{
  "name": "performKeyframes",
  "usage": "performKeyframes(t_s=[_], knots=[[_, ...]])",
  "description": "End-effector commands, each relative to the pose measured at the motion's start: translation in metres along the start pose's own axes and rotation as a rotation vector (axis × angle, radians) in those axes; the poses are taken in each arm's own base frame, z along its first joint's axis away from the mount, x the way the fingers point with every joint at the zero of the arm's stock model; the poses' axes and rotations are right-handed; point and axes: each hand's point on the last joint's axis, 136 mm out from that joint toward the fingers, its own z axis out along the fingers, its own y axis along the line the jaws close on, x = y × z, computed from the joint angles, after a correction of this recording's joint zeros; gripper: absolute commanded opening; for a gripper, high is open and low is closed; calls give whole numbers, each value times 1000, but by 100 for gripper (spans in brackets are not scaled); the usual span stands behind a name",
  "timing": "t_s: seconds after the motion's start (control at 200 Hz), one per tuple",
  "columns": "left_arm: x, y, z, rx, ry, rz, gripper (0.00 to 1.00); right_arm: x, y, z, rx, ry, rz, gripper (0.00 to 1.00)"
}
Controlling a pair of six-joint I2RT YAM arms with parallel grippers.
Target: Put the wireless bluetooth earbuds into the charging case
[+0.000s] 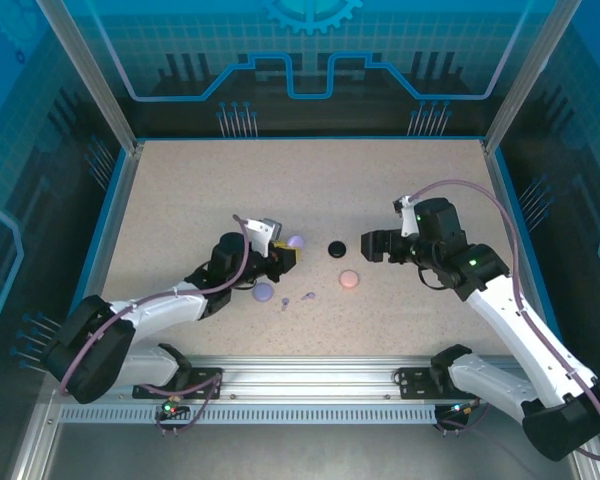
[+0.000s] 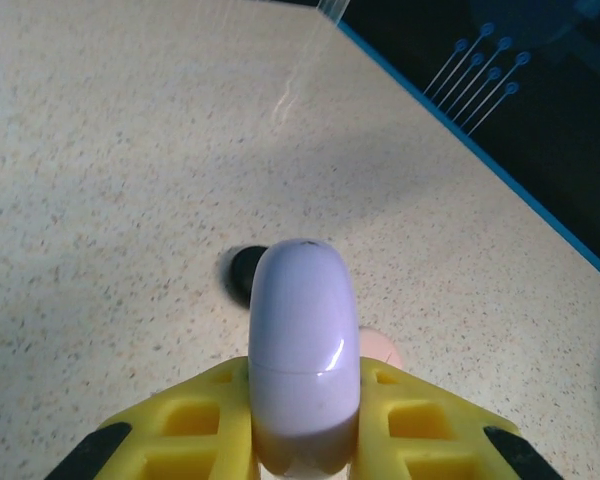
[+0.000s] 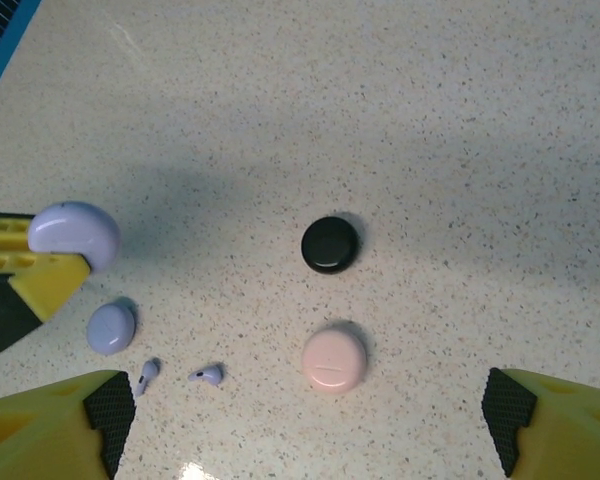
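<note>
1. While the left pincer (image 1: 286,257) was clamped on a lavender case (image 2: 302,340), the right pincer (image 1: 366,245) stood wide open, gripping nothing.
2. Left wrist view: the lavender case stood on edge between the yellow fingers (image 2: 195,420). A seam ran across it and it looked shut. It was held clear of the table (image 1: 180,200).
3. Task items: the first earbud (image 3: 148,372) and second earbud (image 3: 210,375), both lavender, lay loose on the bare table, close together but apart.
4. A second lavender case (image 3: 111,328) sat flat on the table just beside the first earbud. It was near the left pincer, on the side towards the arm bases.
5. The black case (image 3: 330,244) and pink case (image 3: 334,360) sat flat and shut mid-table, between the two pincers. They were near each other but not touching. The black case was farther from the bases, the pink one nearer.
6. Right wrist view: the right pincer's yellow fingers (image 3: 50,430) with black pads sat at the bottom corners, well apart. The pink and black cases lay ahead of the gap. The fingers touched neither.
7. Top view: both earbuds lay between the pink case and the second lavender case, closer to the latter.
</note>
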Motion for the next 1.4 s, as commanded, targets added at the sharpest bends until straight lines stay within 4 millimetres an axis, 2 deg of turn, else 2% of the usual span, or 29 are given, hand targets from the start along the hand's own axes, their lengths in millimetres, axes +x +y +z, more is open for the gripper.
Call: performKeyframes(t_s=[0.0, 0.18, 0.415, 0.83, 1.006, 1.146, 1.396], knots=[[11, 5, 4, -16, 104, -97, 0, 5, -8, -4, 21, -5, 22, 94], [19, 13, 11, -35, 154, -158, 0, 10, -13, -9, 30, -11, 28, 100], [36, 22, 21, -45, 230, -247, 1, 13, -17, -18, 31, -34, 31, 100], [75, 38, 51, -63, 371, -368, 8, 15, -20, -12, 34, -7, 36, 100], [86, 48, 56, -104, 394, -385, 18, 17, -20, -8, 28, 6, 45, 100], [95, 60, 53, -162, 400, -374, 32, 16, -20, -5, 30, 16, 47, 100], [104, 78, 46, -224, 414, -384, 48, 17, -23, -7, 45, 16, 48, 100]])
